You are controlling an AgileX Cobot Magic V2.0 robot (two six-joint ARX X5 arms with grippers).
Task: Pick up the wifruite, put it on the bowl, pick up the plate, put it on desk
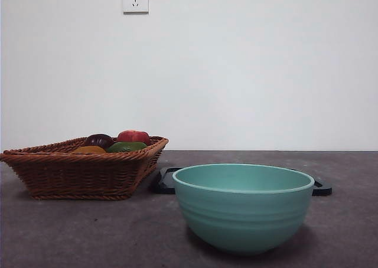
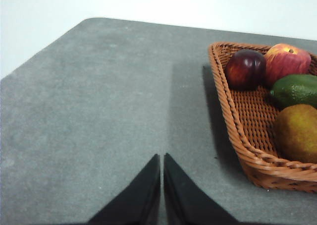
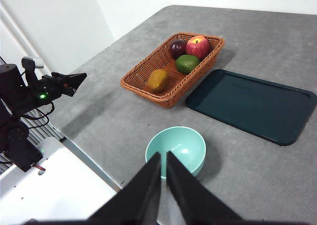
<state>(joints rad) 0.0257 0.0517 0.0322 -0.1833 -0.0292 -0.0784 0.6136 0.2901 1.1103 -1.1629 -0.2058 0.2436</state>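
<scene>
The wifruite [image 3: 157, 80] [image 2: 297, 133] [image 1: 88, 150] is a dull orange-brown fruit lying in the near end of a wicker basket [image 3: 143, 79]. The mint-teal bowl [image 1: 243, 206] [image 3: 176, 146] stands empty on the grey desk [image 1: 77, 232]. Behind it lies the plate [image 3: 252, 103] [image 1: 164, 182], a flat, dark, rectangular tray. My left gripper [image 2: 162, 156] hangs shut over bare desk beside the basket [image 2: 233, 121], holding nothing. High above the bowl, my right gripper [image 3: 164, 154] is shut and empty. Neither arm shows in the front view.
The basket [image 1: 82, 173] also holds a dark purple fruit [image 3: 178, 48], a red apple [image 3: 197, 46] and a green fruit [image 3: 187, 63]. The desk's edge [image 3: 94, 158] runs close to the bowl, with a white platform [image 3: 54, 185] beyond it.
</scene>
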